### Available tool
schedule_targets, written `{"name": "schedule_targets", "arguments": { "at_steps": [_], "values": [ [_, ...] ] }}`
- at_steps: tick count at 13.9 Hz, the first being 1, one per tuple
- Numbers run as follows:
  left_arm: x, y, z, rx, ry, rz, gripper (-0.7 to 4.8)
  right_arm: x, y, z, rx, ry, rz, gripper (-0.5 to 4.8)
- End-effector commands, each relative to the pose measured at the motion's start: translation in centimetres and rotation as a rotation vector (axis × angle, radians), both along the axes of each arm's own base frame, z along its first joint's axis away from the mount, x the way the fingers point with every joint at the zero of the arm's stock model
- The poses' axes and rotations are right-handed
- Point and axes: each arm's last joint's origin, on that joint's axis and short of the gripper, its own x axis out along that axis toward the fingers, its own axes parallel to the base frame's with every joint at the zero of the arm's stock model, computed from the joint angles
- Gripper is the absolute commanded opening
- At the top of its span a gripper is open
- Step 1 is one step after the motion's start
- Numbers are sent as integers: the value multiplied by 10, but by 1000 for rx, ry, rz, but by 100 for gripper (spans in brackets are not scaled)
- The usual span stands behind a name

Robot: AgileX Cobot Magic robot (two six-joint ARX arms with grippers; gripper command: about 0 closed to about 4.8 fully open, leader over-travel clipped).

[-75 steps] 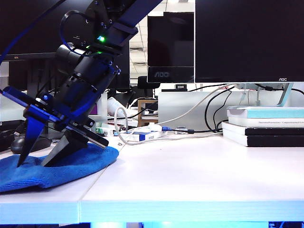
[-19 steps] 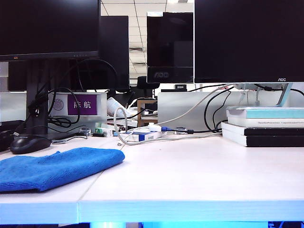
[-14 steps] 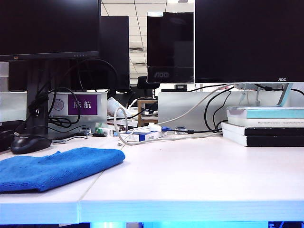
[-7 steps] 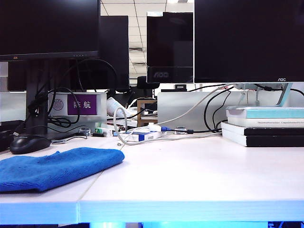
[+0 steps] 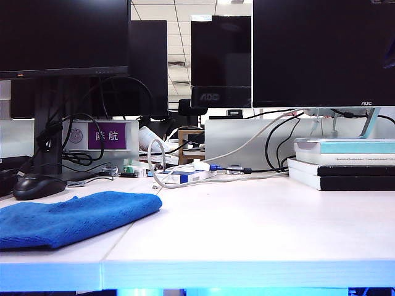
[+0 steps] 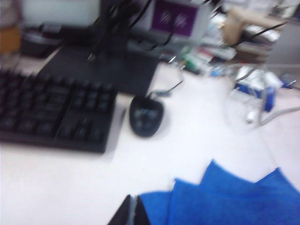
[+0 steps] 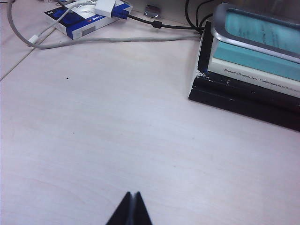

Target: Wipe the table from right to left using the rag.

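Note:
The bright-blue rag lies rumpled on the left part of the white table, its right end across the seam between its panels. Neither arm shows in the exterior view. In the left wrist view, my left gripper is shut and holds nothing, hovering above the table beside the edge of the rag. The picture there is blurred. In the right wrist view, my right gripper is shut and empty over bare table, well short of the books.
A black mouse and a keyboard lie behind the rag. A stack of books stands at the right. Cables and a small blue-and-white box lie at the back, below several monitors.
The arm that pressed on the rag several seconds ago has left the exterior view. Over the last second the rag lies still.

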Motion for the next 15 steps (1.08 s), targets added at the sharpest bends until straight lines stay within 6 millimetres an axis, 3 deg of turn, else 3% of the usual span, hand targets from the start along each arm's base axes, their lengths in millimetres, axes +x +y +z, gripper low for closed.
{"name": "schedule_targets", "arguments": {
  "at_steps": [1,4,9,11,15],
  "values": [
    [4,-1,-9,-8,-33,-59,-5,0,0,3,16,-17,3,-1],
    [-2,-3,-19,3,-97,-54,-5,0,0,3,16,-17,3,-1],
    [-2,-22,-39,115,9,-156,-5,0,0,3,16,-18,3,-1],
    [-1,-22,-39,136,4,-159,21,0,0,3,17,-19,3,-1],
    [-1,-23,-38,106,2,-173,23,0,0,3,16,-18,3,-1]
  ]
}}
